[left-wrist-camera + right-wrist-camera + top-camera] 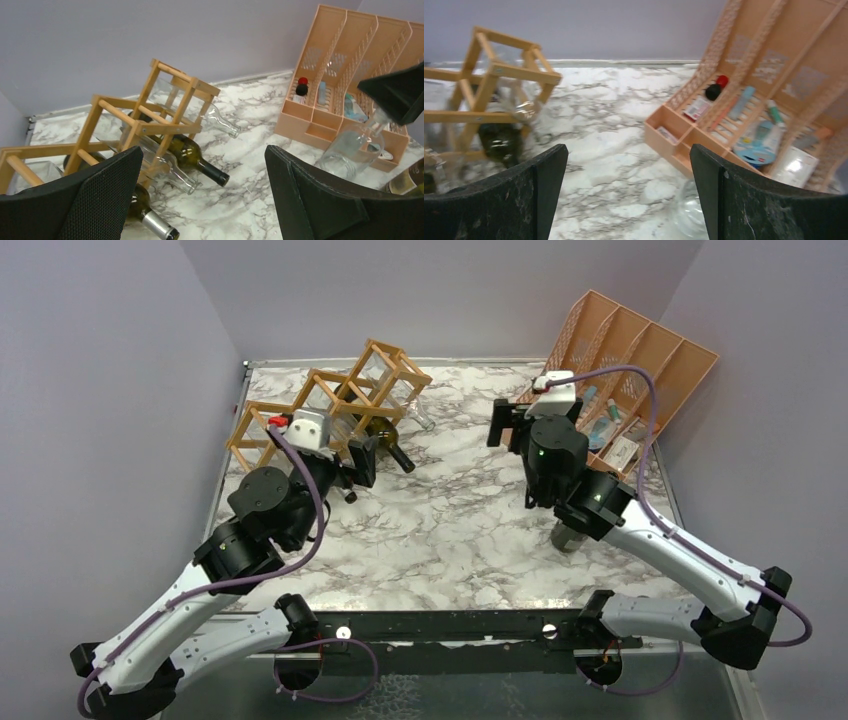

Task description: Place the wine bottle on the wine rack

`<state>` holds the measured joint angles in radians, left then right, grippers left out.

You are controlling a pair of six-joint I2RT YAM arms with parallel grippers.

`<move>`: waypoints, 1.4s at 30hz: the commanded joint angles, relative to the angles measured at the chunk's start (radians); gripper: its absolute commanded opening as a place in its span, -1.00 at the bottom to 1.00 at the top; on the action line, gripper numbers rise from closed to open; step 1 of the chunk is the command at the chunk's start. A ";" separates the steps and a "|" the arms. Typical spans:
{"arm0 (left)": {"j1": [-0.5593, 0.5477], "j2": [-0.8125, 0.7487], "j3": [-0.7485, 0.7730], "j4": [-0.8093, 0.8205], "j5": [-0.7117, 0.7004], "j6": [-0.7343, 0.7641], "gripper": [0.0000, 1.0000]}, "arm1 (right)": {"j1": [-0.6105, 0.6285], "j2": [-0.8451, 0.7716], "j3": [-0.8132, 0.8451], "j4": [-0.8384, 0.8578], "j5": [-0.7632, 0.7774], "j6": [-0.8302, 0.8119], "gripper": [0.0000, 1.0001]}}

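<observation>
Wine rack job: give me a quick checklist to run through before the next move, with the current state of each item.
1. Left tool open and empty: ok, fingers wide apart with nothing between them.
2. Right tool open: ok.
3. Clear wine bottle upright and ready to take: ok, it stands beside the peach file organizer.
4. Right tool gripping that bottle: not ok, its fingers are apart.
5. Free cell in the wine rack: cannot tell; the dark green bottle and others fill some cells, and the rest is partly hidden.

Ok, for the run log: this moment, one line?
left gripper open | right gripper open | clear bottle by organizer, off wine rack
</observation>
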<state>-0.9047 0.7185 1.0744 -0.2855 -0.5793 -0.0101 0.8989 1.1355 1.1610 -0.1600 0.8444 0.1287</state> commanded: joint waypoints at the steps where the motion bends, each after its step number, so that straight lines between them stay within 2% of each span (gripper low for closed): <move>1: -0.001 0.005 -0.051 0.056 0.079 -0.075 0.98 | -0.085 -0.068 -0.026 -0.086 0.111 -0.065 0.89; 9: 0.000 0.071 -0.053 0.061 0.133 -0.102 0.98 | -0.191 -0.165 -0.088 -0.142 0.230 -0.052 0.89; 16: -0.002 0.103 -0.060 0.063 0.168 -0.122 0.98 | -0.196 -0.345 -0.209 -0.211 0.328 0.096 0.86; 19: 0.000 0.113 -0.060 0.064 0.181 -0.131 0.98 | -0.197 -0.384 -0.250 -0.231 0.333 0.141 0.80; 25: -0.001 0.134 -0.059 0.063 0.194 -0.143 0.98 | -0.196 -0.380 -0.251 -0.443 0.342 0.392 0.59; 30: -0.001 0.143 -0.059 0.064 0.202 -0.151 0.98 | -0.197 -0.370 -0.295 -0.481 0.331 0.483 0.47; 33: -0.001 0.148 -0.058 0.063 0.207 -0.155 0.98 | -0.197 -0.370 -0.311 -0.476 0.338 0.500 0.28; 36: 0.000 0.148 -0.060 0.064 0.210 -0.159 0.98 | -0.196 -0.363 -0.315 -0.477 0.352 0.498 0.00; 42: -0.001 0.153 -0.079 0.080 0.220 -0.167 0.98 | -0.197 -0.373 -0.298 -0.476 0.350 0.456 -0.83</move>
<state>-0.9047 0.8696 1.0203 -0.2459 -0.3893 -0.1589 0.7029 0.7734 0.8497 -0.6407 1.1744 0.5720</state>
